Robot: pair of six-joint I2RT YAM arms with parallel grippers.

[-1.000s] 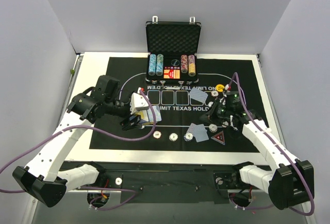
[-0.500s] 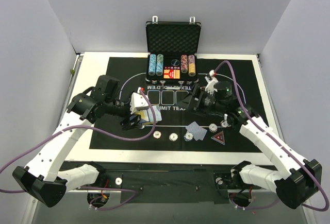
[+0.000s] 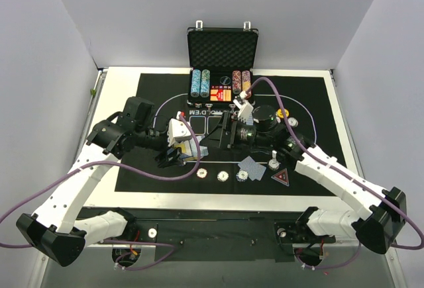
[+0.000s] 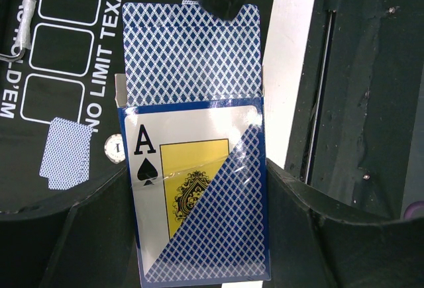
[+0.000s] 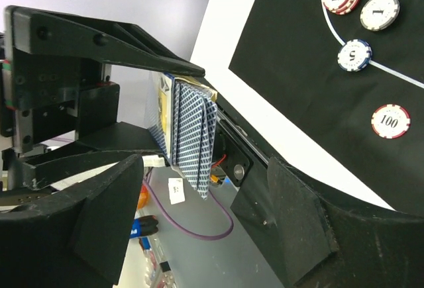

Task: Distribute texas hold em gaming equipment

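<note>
My left gripper [image 3: 180, 150] [image 4: 199, 228] is shut on the deck box [image 4: 199, 195], ace of spades facing the camera. Blue-patterned-back cards [image 4: 189, 53] stick out of the box top. My right gripper [image 3: 224, 134] [image 5: 202, 228] stands open just right of the deck [image 5: 189, 129], which shows edge-on in the right wrist view between my fingers. Two cards [image 3: 252, 167] lie face down on the black mat [image 3: 142, 169]. Striped chips [image 3: 202, 173] [image 3: 224, 176] [image 3: 242, 176] [image 3: 271, 165] sit along the mat's near side. The black-red triangular marker [image 3: 281, 177] lies beside them.
The open black case [image 3: 222, 69] with chip columns stands at the mat's far edge. A yellow disc [image 3: 283, 112] and a chip [image 3: 292, 122] lie behind my right arm. The purple cable [image 3: 265, 86] loops above that arm. Grey walls close both sides.
My right gripper opened and swung left across the mat from its right side to the deck. The left arm and deck have not moved.
</note>
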